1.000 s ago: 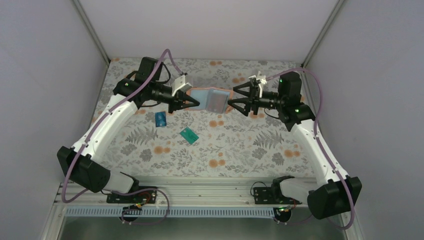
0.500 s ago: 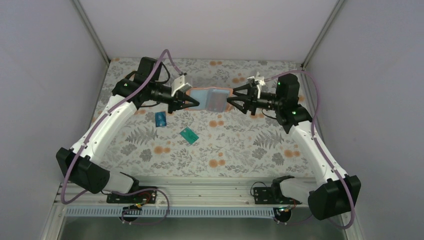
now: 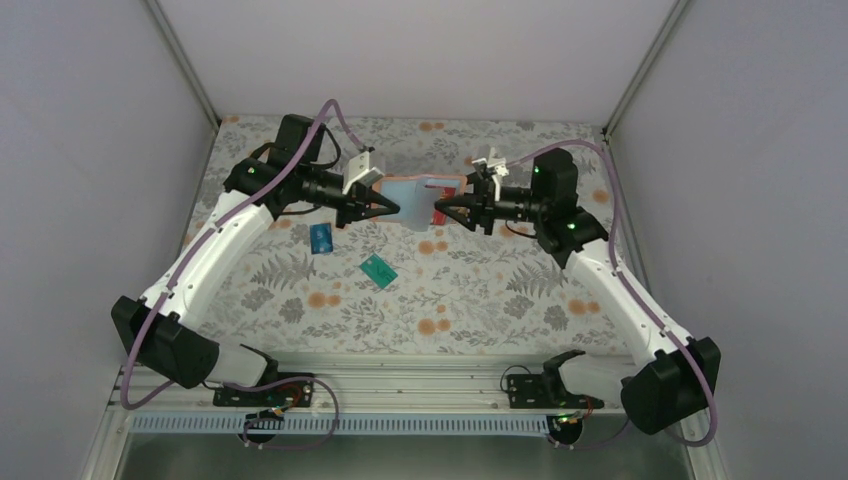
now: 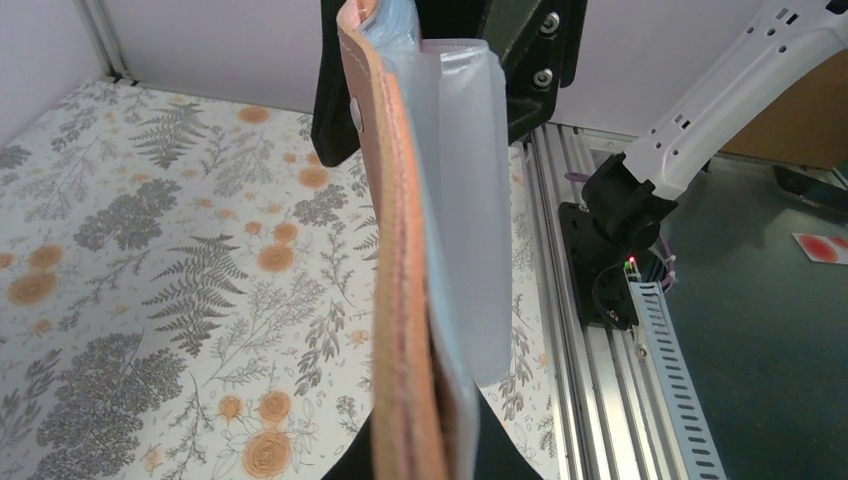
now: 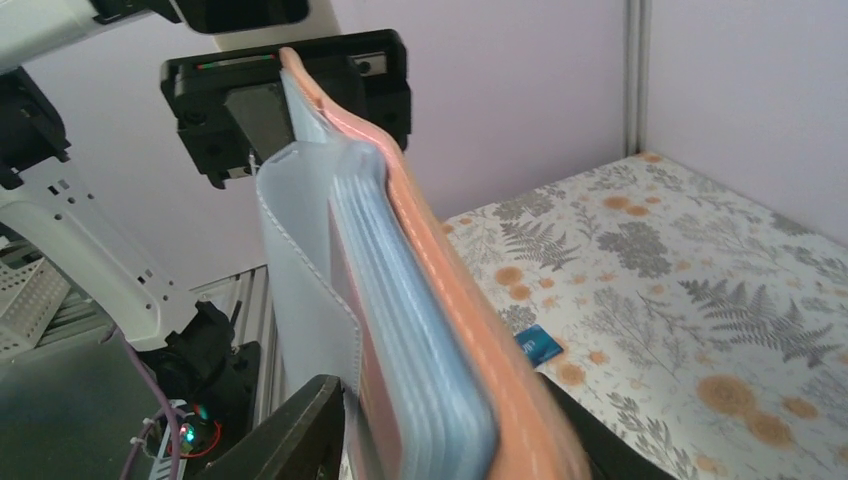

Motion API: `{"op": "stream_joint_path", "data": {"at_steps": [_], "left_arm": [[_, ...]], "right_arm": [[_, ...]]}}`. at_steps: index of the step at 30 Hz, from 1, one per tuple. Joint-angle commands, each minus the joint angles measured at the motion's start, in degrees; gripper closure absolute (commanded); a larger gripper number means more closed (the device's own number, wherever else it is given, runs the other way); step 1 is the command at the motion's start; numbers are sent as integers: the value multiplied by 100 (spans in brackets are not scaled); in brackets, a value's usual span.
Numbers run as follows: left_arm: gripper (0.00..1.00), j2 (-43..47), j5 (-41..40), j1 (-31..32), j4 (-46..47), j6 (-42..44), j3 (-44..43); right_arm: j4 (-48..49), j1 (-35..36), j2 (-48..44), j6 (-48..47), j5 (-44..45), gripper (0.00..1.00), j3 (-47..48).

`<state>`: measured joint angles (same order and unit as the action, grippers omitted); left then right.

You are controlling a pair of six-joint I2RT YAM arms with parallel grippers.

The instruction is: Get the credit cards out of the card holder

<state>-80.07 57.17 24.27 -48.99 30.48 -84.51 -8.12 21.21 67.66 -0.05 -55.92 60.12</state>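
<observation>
Between the closing jaws of the right gripper, the card holder is now sitting, contact unclear, while the left gripper is clamping it for the next pull.

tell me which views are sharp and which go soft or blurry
Top external: even, soft light, no glare, the blue card and teal card crisp. Left wrist: the card holder sits close to the lens and its lower edge goes soft; the tablecloth behind is clear. Right wrist: the card holder's near end smears, its far end is sharper.
</observation>
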Motion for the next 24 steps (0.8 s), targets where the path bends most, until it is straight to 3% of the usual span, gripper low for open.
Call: {"op": "stream_joint_path", "data": {"at_steps": [1, 5, 8, 9, 10, 11, 13, 14, 15, 21, 24], "left_arm": [[98, 99, 276, 33, 37, 118, 0], [98, 121, 225, 31, 72, 119, 28], [96, 131, -7, 22, 193, 0, 65], [91, 128, -117, 19, 257, -45, 75], [79, 134, -242, 12, 308, -113, 87], [54, 132, -360, 16, 364, -181, 107], [17, 128, -607, 20, 470, -281, 157], [5, 113, -774, 38, 556, -347, 190], [0, 86, -943, 65, 618, -377, 228], [0, -197, -1696, 516, 707, -430, 188], [0, -233, -2144, 535, 829, -608, 62]], "right_arm": [[355, 360, 142, 67, 170, 56, 239], [459, 565, 235, 158, 152, 70, 309], [480, 628, 256, 315, 135, 90, 333], [475, 632, 259, 404, 171, 95, 338], [469, 633, 265, 506, 256, 96, 349], [465, 632, 266, 632, 378, 96, 353], [467, 643, 325, 972, 685, 96, 374], [453, 669, 361, 1179, 898, 96, 386], [451, 716, 403, 1320, 1099, 96, 399], [317, 1053, 530, 1514, 1729, 96, 555], [271, 1084, 513, 1410, 1549, 96, 593]]}}
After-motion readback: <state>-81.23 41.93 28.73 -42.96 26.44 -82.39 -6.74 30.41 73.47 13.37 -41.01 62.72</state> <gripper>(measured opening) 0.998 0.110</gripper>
